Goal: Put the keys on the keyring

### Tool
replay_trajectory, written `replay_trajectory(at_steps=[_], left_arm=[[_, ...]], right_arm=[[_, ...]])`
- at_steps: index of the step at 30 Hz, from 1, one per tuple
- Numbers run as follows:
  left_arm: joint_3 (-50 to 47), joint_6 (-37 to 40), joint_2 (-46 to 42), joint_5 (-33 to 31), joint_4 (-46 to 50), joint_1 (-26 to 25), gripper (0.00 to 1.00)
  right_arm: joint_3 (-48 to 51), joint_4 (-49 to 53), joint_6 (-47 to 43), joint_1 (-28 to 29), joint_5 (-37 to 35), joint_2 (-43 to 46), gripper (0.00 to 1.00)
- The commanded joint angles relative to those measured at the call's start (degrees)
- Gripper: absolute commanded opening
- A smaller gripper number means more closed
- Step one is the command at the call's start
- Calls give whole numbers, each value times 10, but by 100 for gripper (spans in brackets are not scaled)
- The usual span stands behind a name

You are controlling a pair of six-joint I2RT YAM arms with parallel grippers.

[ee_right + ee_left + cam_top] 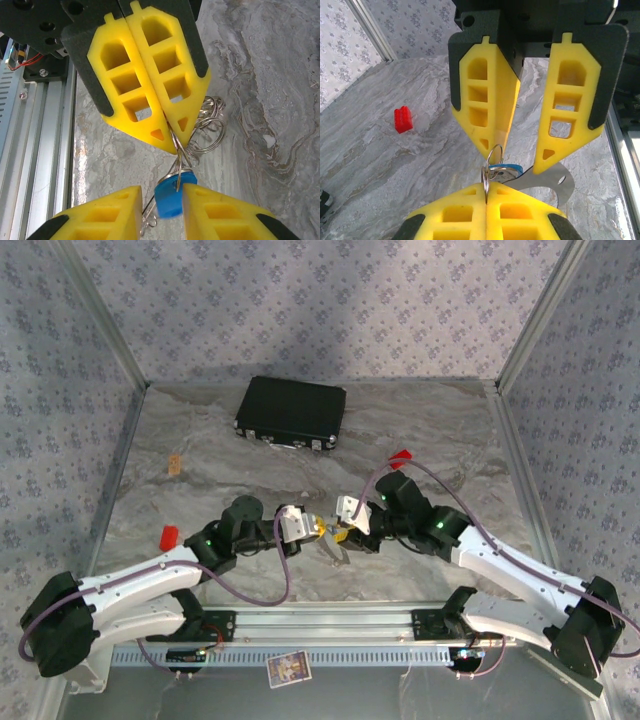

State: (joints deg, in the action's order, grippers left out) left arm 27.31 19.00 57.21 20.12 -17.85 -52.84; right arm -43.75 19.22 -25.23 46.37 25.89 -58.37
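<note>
1. Left gripper (486, 196) has its yellow fingers pressed together, pinching the wire of the keyring (495, 154) in the seam between them, above the near middle of the table (200, 455).
2. Right gripper (161, 194) meets it tip to tip, fingers spread either side of the blue-headed key (170, 202), with a gap on one side.
3. Blue-headed key hangs from the wire, between those spread fingers.
4. Keyring pokes out just past the left gripper's fingertips.

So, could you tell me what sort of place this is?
Probably a robot test cell: a left arm and right arm bolted to an aluminium rail, on a marble-look table walled by patterned panels.
</note>
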Motion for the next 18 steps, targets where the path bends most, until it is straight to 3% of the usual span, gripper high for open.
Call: replay_trajectory(at_steps=[1,7,18], left_arm=[[-2,1,-9,9,-33,1,0],[-2,6,-6,10,-31,1,0],[-1,10,-2,12,-34,1,0]], right_arm=[[2,-19,10,-1,-4,4,25],[2,-32,13,-2,-8,13,23],[-4,-24,14,-8,-10,13,2]])
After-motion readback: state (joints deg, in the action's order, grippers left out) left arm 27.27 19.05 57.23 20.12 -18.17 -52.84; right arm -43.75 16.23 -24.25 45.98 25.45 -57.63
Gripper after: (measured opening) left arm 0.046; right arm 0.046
